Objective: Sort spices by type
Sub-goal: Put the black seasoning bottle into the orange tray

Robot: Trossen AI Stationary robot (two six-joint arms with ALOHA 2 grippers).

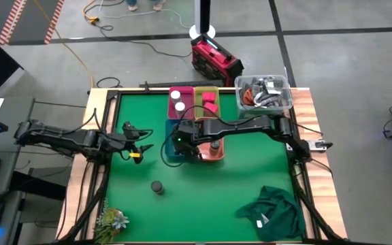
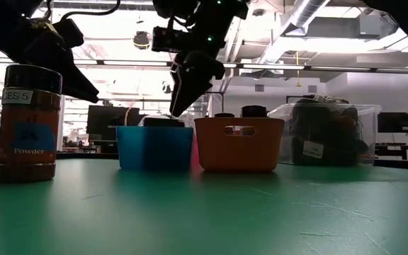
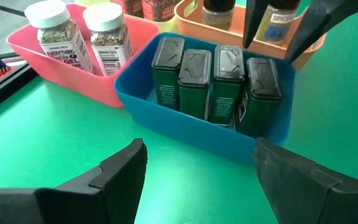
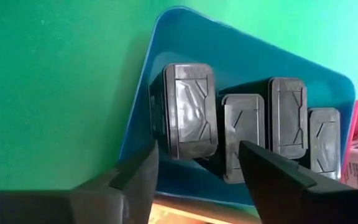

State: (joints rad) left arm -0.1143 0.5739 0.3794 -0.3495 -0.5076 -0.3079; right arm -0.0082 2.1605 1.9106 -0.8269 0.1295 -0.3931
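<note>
Four dark grey tins (image 3: 216, 81) stand upright side by side in the blue bin (image 1: 173, 151). My right gripper (image 4: 197, 152) hovers open just above that bin, over the end tin (image 4: 185, 109), touching nothing. My left gripper (image 3: 197, 149) is open and well above the table to the left of the bin, pointing at it. Two white-capped jars (image 3: 79, 34) stand in the pink bin (image 1: 180, 102). Pink-red blocks (image 1: 210, 103) lie in the yellow bin. Dark round jars (image 1: 214, 145) stand in the orange bin. One dark round jar (image 1: 156, 186) stands alone on the table.
A clear box of cables (image 1: 264, 92) sits at the table's far right corner. A crumpled green cloth (image 1: 274, 211) lies near the near right corner, and a small plant (image 1: 111, 221) at the near left. The lone jar (image 2: 27, 124) stands close to the low camera.
</note>
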